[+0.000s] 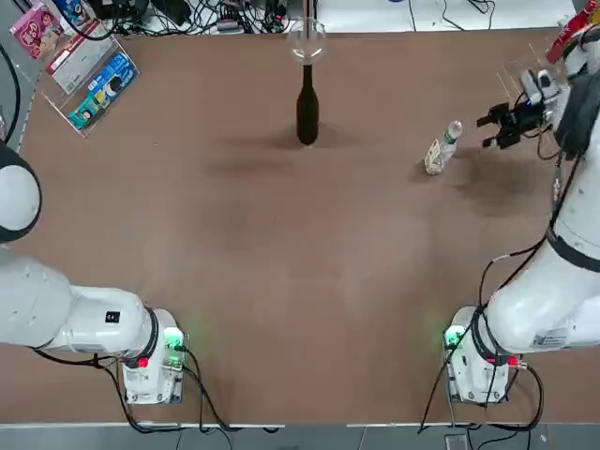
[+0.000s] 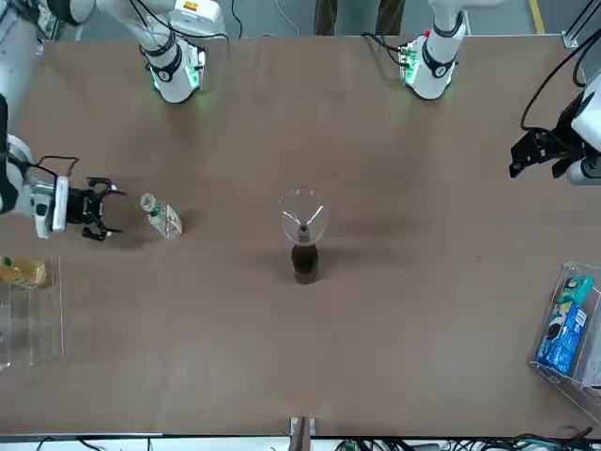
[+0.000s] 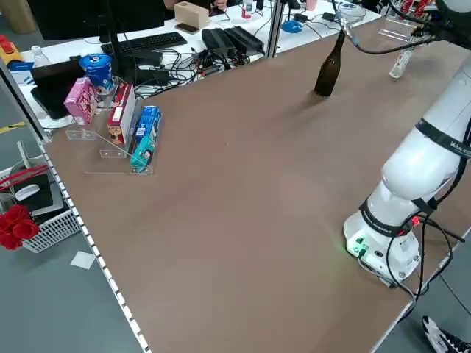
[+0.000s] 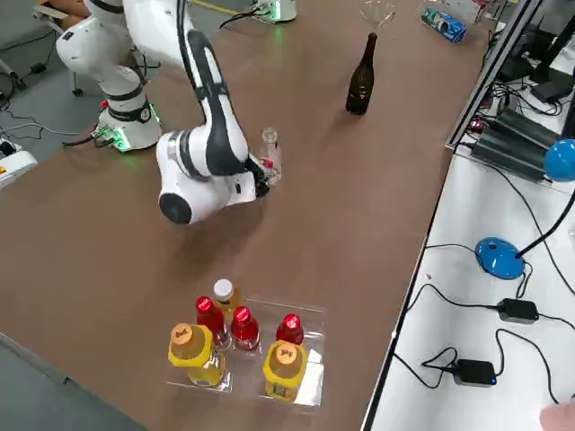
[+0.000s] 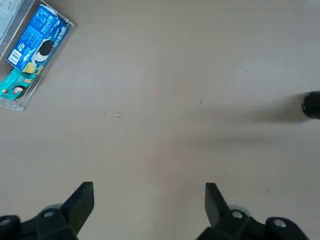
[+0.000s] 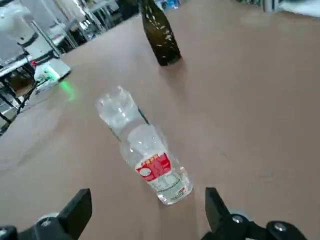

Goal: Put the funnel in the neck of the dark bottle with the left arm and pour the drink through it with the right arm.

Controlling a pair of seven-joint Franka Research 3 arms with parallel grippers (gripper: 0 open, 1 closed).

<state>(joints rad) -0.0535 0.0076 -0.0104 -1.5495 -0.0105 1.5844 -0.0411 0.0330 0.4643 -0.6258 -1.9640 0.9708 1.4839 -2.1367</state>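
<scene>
Brown counter all round, and the right pincer hangs at the right of the top view, fingers spread, level with the drink just beside it. Best to close squarely round the label. The funnel already sits in the dark bottle, upper centre. The left pincer idles spread, far off.
</scene>
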